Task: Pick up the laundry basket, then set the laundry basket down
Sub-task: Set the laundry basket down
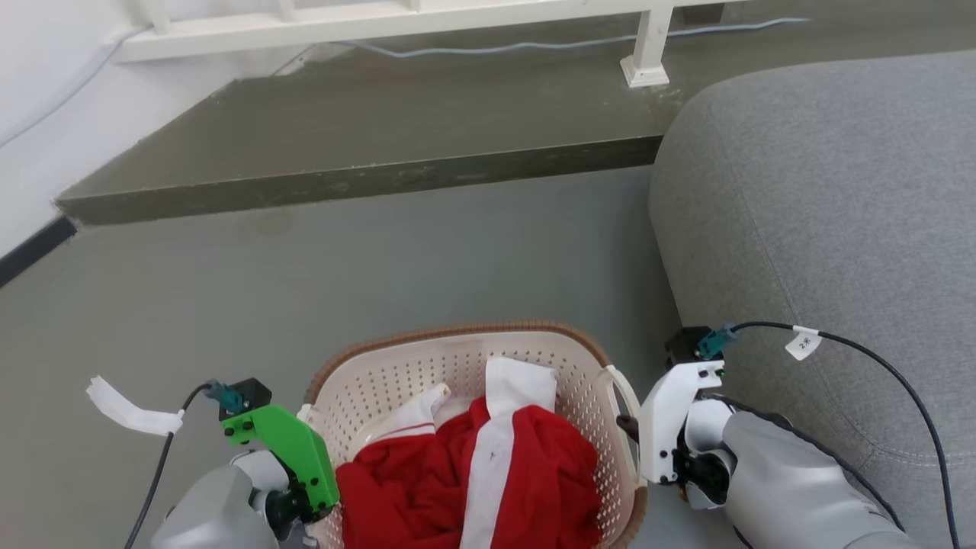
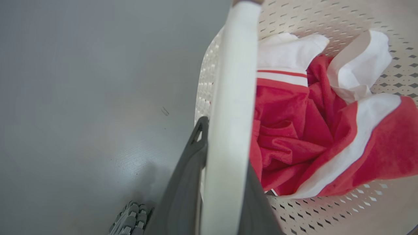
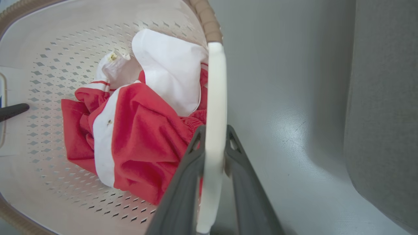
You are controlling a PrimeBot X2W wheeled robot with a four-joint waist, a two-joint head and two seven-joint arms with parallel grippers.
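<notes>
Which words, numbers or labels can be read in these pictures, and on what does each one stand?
"2" plus a small mark too blurred to read: on the right white cable tag, before the grey sofa.
On the left white cable tag: no writing shows.
On the laundry basket and the red garment: no text.

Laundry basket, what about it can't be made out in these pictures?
- Head view: the laundry basket's near end is cut off by the bottom edge.
- Anything beneath the red and white garment is hidden by it.
- Whether it rests on the grey floor or hangs: its own walls hide its underside.
- Left wrist view: the handle covers one fingertip of the left gripper.
</notes>
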